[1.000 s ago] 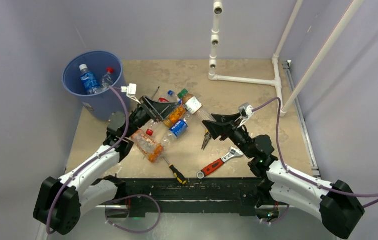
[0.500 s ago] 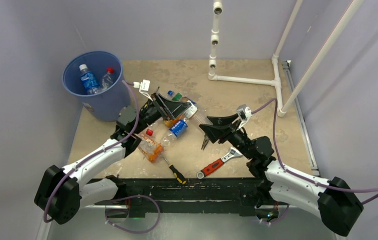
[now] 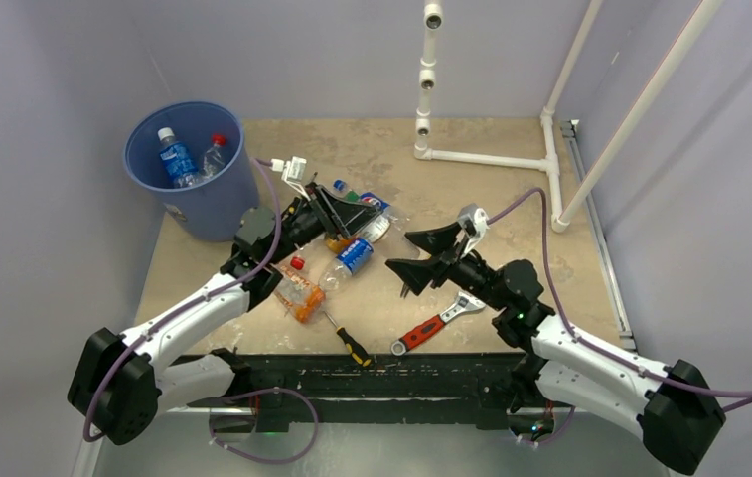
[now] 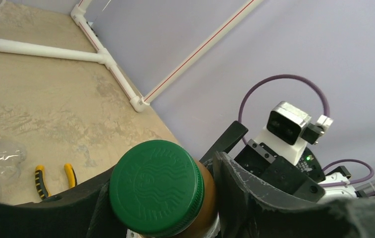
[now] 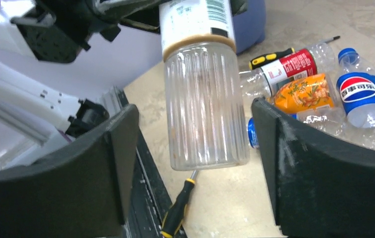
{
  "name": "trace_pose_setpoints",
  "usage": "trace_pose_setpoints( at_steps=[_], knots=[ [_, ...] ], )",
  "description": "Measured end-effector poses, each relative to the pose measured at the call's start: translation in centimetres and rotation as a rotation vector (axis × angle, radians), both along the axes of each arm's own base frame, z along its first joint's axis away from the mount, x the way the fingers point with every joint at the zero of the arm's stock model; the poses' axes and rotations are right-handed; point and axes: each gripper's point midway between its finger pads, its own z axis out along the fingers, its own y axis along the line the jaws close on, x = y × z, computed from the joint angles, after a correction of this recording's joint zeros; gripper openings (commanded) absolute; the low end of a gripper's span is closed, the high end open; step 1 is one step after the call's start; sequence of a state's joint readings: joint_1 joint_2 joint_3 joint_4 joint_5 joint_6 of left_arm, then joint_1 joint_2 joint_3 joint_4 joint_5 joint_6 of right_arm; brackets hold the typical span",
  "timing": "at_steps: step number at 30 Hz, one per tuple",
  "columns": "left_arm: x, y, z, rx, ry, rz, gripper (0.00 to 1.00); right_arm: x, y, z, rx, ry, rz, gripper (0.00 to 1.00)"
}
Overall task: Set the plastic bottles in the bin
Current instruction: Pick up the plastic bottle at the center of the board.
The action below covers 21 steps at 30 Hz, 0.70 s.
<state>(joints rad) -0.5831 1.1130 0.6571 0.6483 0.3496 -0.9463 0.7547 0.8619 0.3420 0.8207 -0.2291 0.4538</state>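
Observation:
My left gripper (image 3: 356, 215) is shut on the neck of a green-capped plastic bottle (image 4: 155, 186). Its ribbed clear body with a white label (image 5: 205, 109) hangs off the table between the fingers of my right gripper (image 3: 398, 250), which stands open and apart from it. On the table lie a Pepsi bottle (image 5: 361, 94), an orange-labelled one (image 5: 301, 94), a red-labelled one (image 5: 294, 64) and a crushed orange bottle (image 3: 297, 293). The blue bin (image 3: 203, 209) at the far left holds a blue-labelled bottle (image 3: 175, 157) and a red-capped one (image 3: 215, 149).
A yellow-handled screwdriver (image 3: 347, 341) and a red-handled wrench (image 3: 436, 323) lie near the front edge. Pliers (image 3: 408, 283) lie under my right gripper. A white pipe frame (image 3: 491, 157) stands at the back right, with walls close on three sides.
My left gripper swung right from beside the bin and closed on the green-capped bottle's neck. My right gripper opened, letting go of that bottle's base, and shifted slightly left.

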Motion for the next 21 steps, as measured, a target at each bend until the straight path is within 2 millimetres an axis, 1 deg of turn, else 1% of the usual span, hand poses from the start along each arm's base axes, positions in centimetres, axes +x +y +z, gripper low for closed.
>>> trace_pose_setpoints(
  at_steps=[2,4,7,9,12,14,17,21],
  knots=[
    [0.0,-0.1,0.2,0.015,-0.008,-0.005,0.14,0.0,0.3,0.6,-0.032,-0.011,0.013,0.95],
    [-0.1,-0.3,0.5,0.036,-0.022,-0.017,0.13,0.1,0.7,1.4,-0.071,-0.028,0.02,0.96],
    [-0.4,-0.8,1.4,0.083,-0.056,-0.058,0.11,0.4,1.1,2.5,-0.129,-0.05,0.028,0.93],
    [-0.6,-1.3,2.0,0.118,-0.077,-0.094,0.09,0.9,1.6,2.8,-0.162,-0.049,0.029,0.9],
    [-0.7,-1.8,3.0,0.187,-0.115,-0.141,0.07,1.9,2.3,1.9,-0.225,-0.02,0.029,0.84],
    [-1.0,-1.9,3.4,0.243,-0.139,-0.164,0.06,2.2,2.6,0.3,-0.278,0.018,0.033,0.78],
    [-1.2,-1.7,3.5,0.313,-0.169,-0.18,0.06,2.2,2.9,-1.1,-0.325,0.055,0.052,0.7],
    [-1.8,-1.4,2.9,0.381,-0.177,-0.212,0.05,1.7,3.1,-1.7,-0.342,0.066,0.084,0.65]
  ],
)
